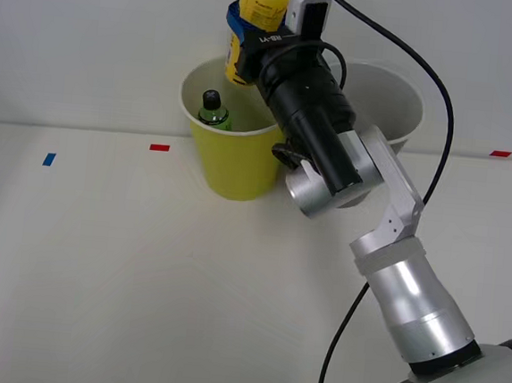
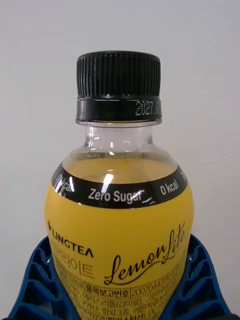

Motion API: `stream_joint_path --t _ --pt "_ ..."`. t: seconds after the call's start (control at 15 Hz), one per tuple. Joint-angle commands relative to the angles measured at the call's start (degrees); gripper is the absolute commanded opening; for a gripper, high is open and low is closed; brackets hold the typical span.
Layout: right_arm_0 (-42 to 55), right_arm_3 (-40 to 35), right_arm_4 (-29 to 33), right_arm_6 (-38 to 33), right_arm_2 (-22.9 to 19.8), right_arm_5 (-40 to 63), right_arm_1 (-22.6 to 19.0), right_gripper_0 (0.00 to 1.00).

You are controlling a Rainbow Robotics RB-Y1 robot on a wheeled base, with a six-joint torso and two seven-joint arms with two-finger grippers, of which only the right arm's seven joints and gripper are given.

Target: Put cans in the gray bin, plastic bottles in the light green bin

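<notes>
The right arm reaches from the desk's near right corner toward its far edge, wrist raised, with the right gripper above the light green bin. Its blue ribbed fingers clamp the yellow bottle from both sides, holding it upright above the bin's rim. The label reads "Zero Sugar", "0 kcal", "LINGTEA" and "Lemon Lite"; the black cap has a printed date code. The green bottle stands inside the light green bin. The gray bin sits just beside it, partly behind the arm. The white desk is open across its near and left parts.
</notes>
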Motion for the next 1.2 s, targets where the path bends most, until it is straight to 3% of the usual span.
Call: stream_joint_path --t 0.07,0.27,0.33,1.2 --pt "-0.01 -0.02 -0.3 -0.37 0.18 1.95 0.54 0.05" --pt "-0.01 -0.02 -0.56 -0.72 0.27 3.53 1.06 0.94" --pt "-0.01 -0.02 -0.65 -0.72 0.18 3.44 1.15 1.0" --pt "-0.01 -0.02 -0.56 -0.64 0.27 2.65 1.24 1.0"
